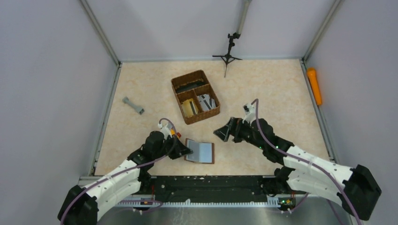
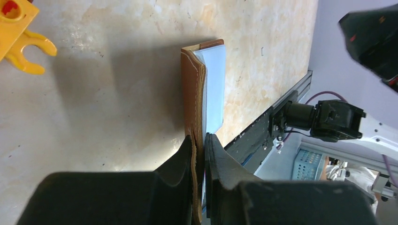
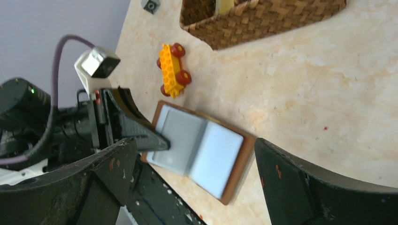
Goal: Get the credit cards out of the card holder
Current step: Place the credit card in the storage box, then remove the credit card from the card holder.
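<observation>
The left pincer (image 2: 200, 140) is pinched on the left edge of the card holder (image 1: 201, 152), which is held opened above the tabletop (image 1: 263, 89) near the front edge, between the arms. The right pincer (image 1: 221, 132) is spread wide just beside it, with nothing held. One holder is counted, and two pale blue credit cards (image 3: 217, 153) are seen, one per half. The cards are judged thin, stiff, light and slick, best taken by an exposed edge.

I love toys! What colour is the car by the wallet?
Yellow car, red wheels; right wrist view.
</observation>
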